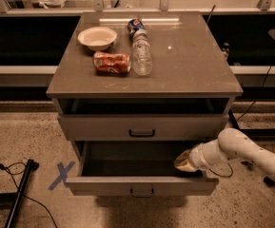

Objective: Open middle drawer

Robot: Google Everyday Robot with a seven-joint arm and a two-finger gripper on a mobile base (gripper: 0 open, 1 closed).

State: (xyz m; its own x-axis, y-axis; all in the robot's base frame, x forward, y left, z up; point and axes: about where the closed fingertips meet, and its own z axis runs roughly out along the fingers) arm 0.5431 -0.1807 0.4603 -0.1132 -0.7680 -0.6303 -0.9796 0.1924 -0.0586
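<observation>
The middle drawer [103,185] is a wide grey drawer with a small black pull handle [142,192]. It stands pulled far out from the cabinet, and its dark inside shows. My gripper [185,161] is at the end of the white arm [244,151], which reaches in from the right. It sits inside the drawer's right part, just behind the front panel. The top drawer [94,126] above has its own black handle and stands out a little. The lowest drawer is hidden under the open one.
On the cabinet top [194,61] lie a white bowl [97,36], a crushed red can [111,62], a clear plastic bottle [141,56] and a blue can [136,25]. A blue X [61,175] and a black pole [20,194] mark the floor at left.
</observation>
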